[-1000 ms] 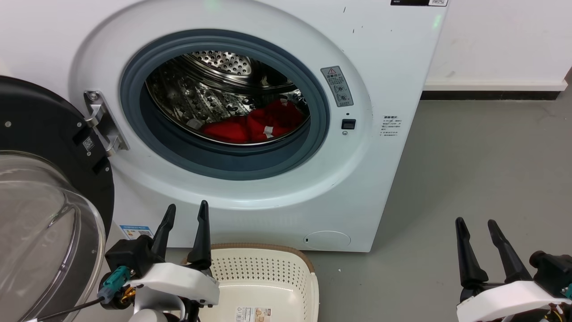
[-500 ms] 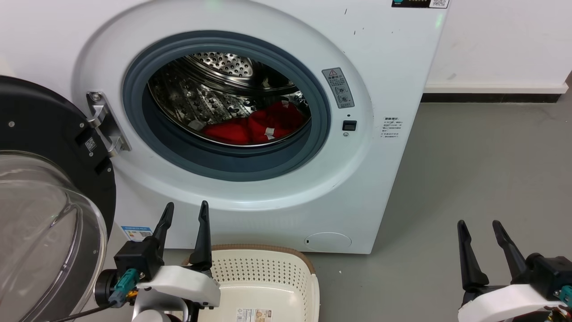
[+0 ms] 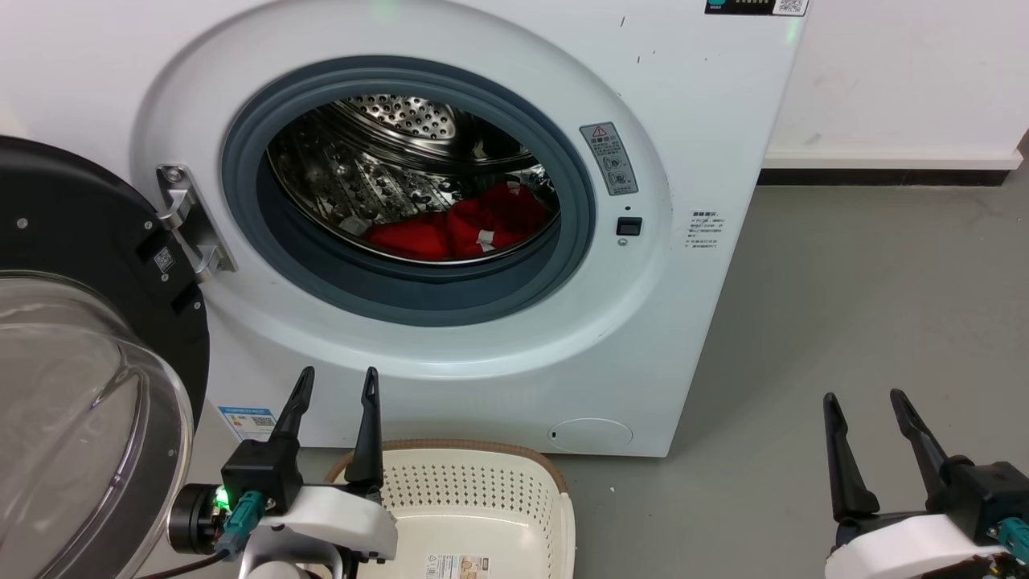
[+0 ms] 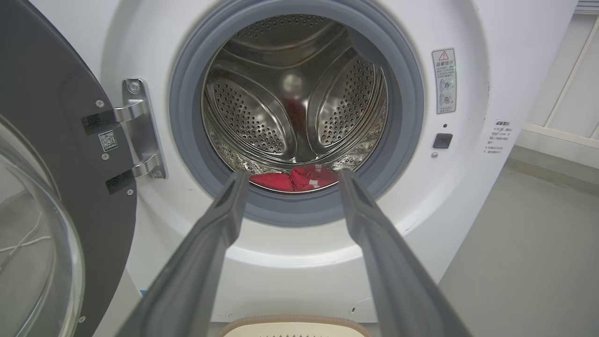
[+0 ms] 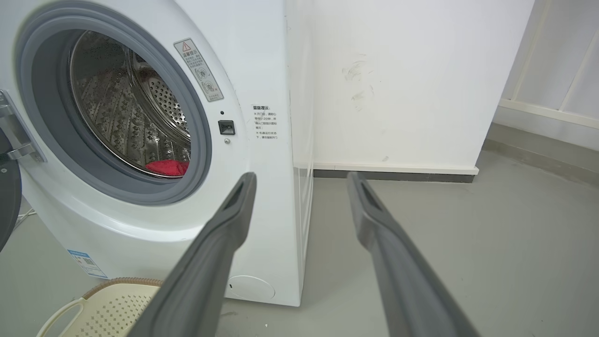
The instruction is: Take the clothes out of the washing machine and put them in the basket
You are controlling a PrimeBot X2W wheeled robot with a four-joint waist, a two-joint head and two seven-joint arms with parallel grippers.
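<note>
While clothes (image 3: 458,231) lie in the washing machine (image 3: 691,112), both arms' jaws gape.

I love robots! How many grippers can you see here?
2. The left gripper is at the lower left of the head view, open, by the basket. The right gripper is at the lower right, open, over the floor.

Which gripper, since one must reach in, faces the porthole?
The left gripper: its view centres the red fabric clothes; the right gripper points at the edge of the white washing machine.
</note>
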